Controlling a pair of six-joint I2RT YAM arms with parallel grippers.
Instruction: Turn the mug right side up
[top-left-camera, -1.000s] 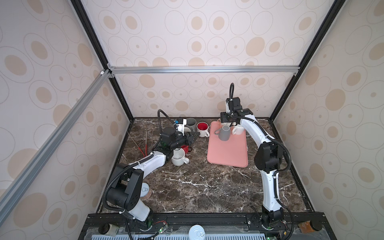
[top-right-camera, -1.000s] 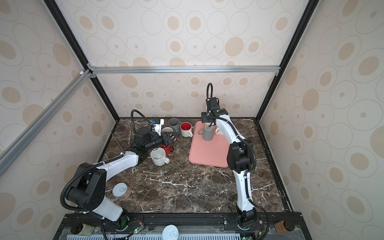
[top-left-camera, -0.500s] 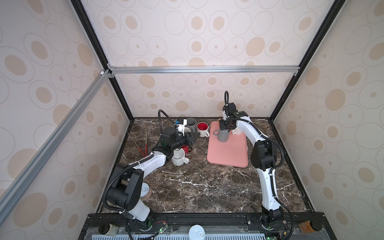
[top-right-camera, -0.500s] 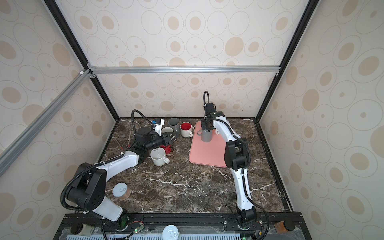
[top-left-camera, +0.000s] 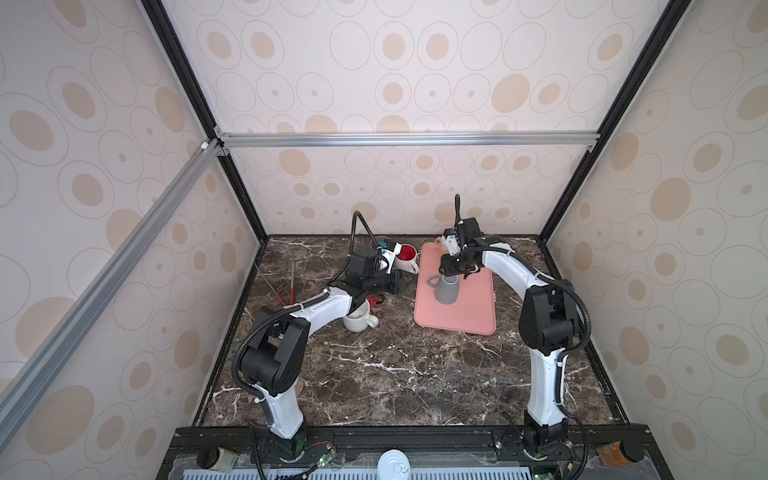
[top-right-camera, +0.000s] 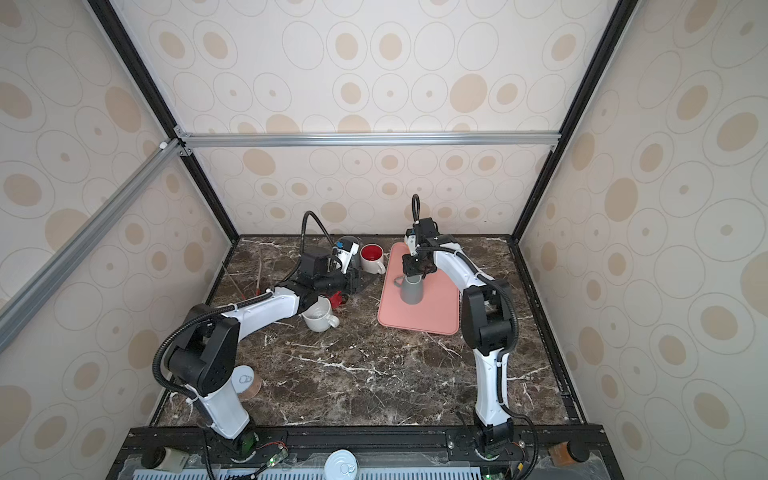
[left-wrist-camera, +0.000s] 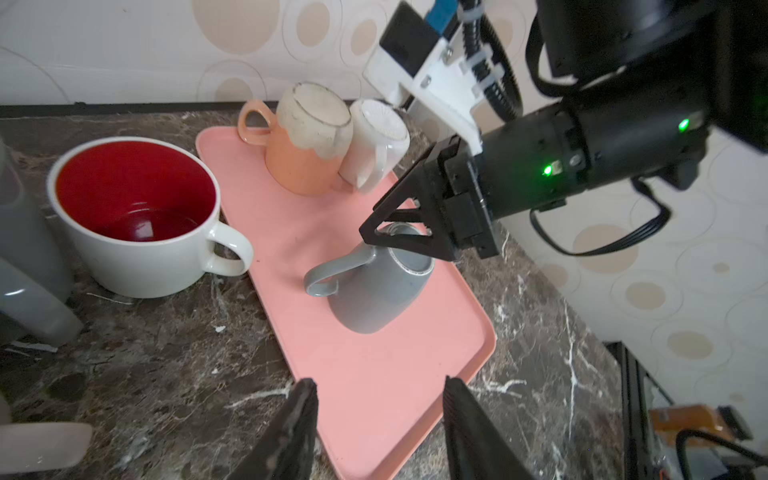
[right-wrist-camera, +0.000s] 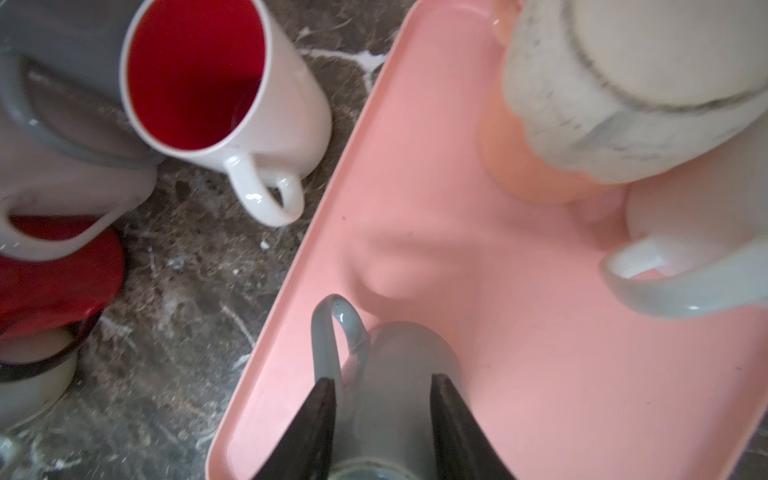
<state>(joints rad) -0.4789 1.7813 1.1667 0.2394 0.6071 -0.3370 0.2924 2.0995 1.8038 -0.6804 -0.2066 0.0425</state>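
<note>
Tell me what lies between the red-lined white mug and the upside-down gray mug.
Only bare marble table and the pink tray rim, up to the gray mug; the left wrist view shows it.

in the right wrist view the grey mug (right-wrist-camera: 401, 365) is blurred and its base runs off the bottom edge, with the fingers (right-wrist-camera: 318, 428) of the right gripper (right-wrist-camera: 382, 379). the orange mug (right-wrist-camera: 540, 166) and white mug (right-wrist-camera: 698, 208) are cropped by the frame; in both top views the right arm (top-left-camera: 503, 266) hides them almost wholly. the left gripper (left-wrist-camera: 380, 379) shows only its fingertips (left-wrist-camera: 303, 407) in the left wrist view.
</note>
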